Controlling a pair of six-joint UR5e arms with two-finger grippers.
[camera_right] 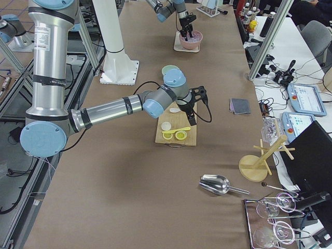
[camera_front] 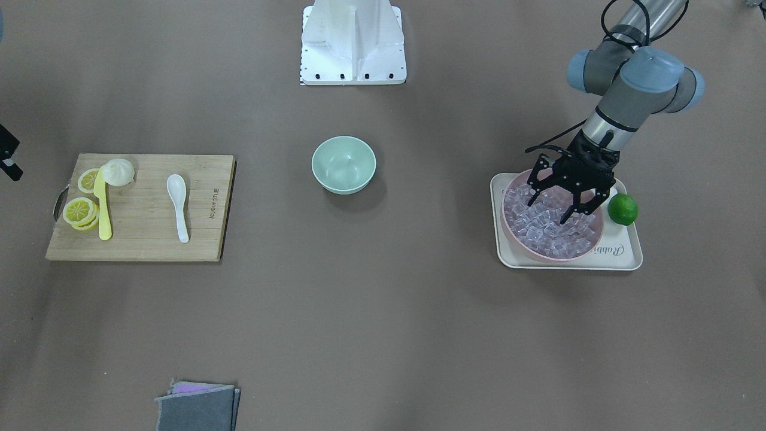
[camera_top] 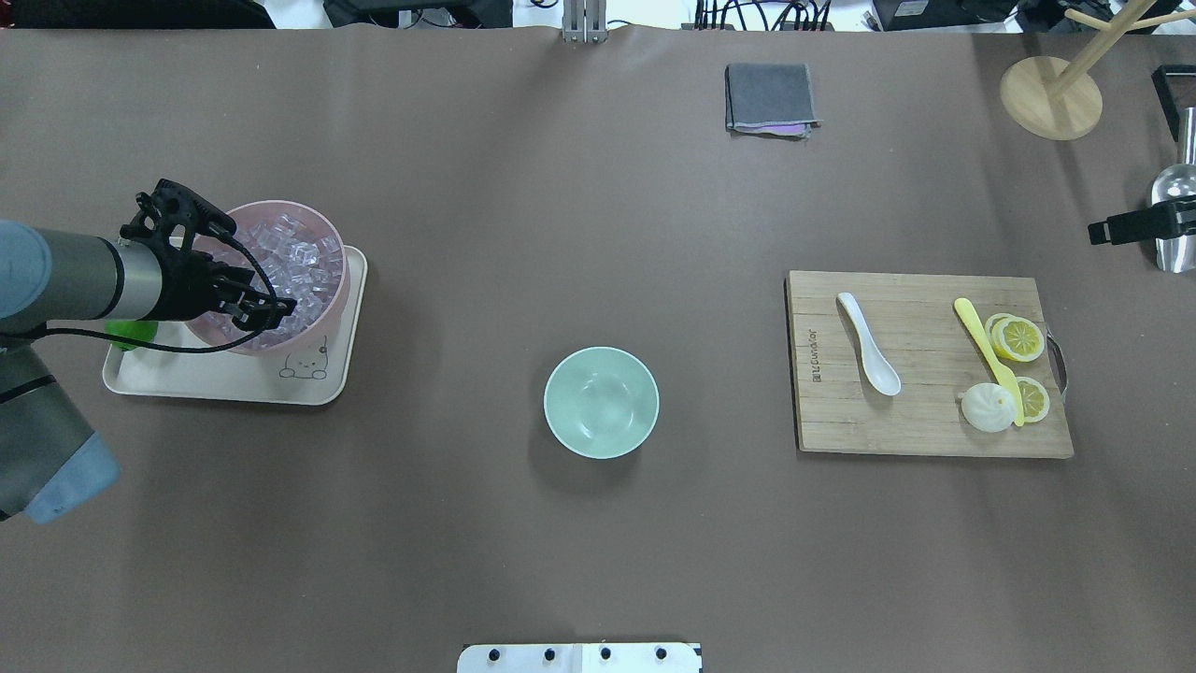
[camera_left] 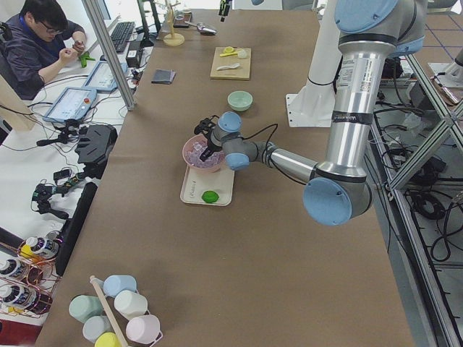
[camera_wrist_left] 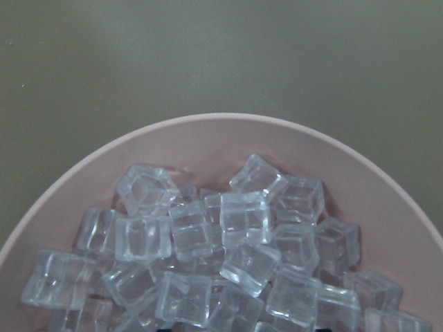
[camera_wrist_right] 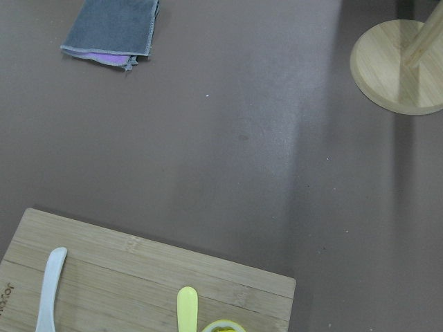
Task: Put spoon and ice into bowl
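The white spoon (camera_front: 178, 206) lies on the wooden cutting board (camera_front: 137, 245), also seen overhead (camera_top: 867, 341) and in the right wrist view (camera_wrist_right: 48, 290). The mint-green bowl (camera_front: 343, 164) stands empty at the table's middle (camera_top: 601, 402). Clear ice cubes (camera_wrist_left: 242, 221) fill a pink bowl (camera_wrist_left: 208, 128). My left gripper (camera_front: 547, 209) is open, its fingers spread just above the ice (camera_top: 299, 257). My right gripper (camera_top: 1112, 230) hovers beyond the board's far side, at the view's edge (camera_front: 9, 158). It is open.
The pink bowl (camera_front: 520, 242) sits on a cream tray (camera_front: 622, 254) beside a green lime (camera_front: 622, 209). The board also holds a yellow knife (camera_front: 103, 209), lemon slices (camera_front: 79, 211) and a bun (camera_front: 119, 172). A grey cloth (camera_top: 769, 97), wooden stand (camera_top: 1051, 98) and metal scoop (camera_top: 1173, 206) lie beyond.
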